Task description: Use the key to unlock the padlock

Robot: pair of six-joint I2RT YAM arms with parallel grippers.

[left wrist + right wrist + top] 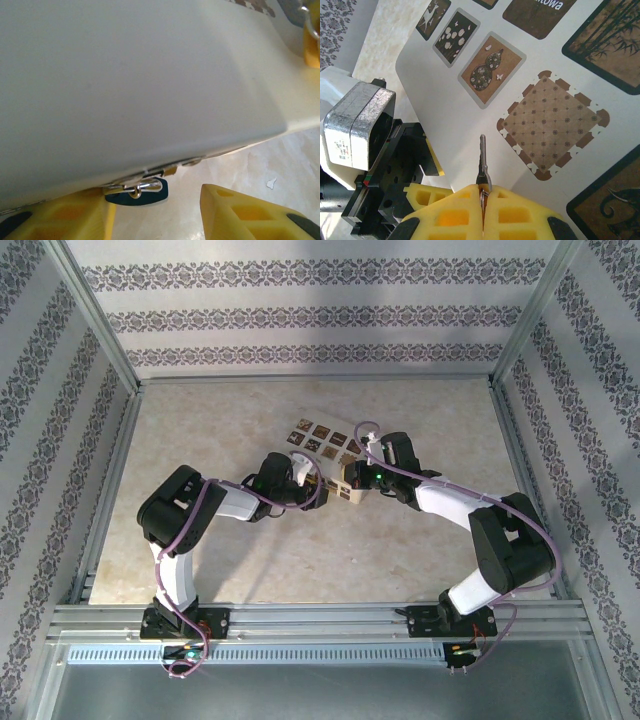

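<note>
Right claw [482, 192]: yellow pads pressed together on the key [482, 152], its silvery blade jutting straight ahead of the tips over the cream box [445, 95]. Left claw [157, 212]: pads apart, clamped on nothing, with the padlock [137, 192] just ahead of the gap, nearer one pad, its blue body tucked under the box's lower edge. Step in hand, as judged: bringing blade to keyhole (keyhole not seen), best done by steadying the padlock in the left claw clear of the box, then aligning the blade before pushing; count: two claws, one key, one padlock, one box.
</note>
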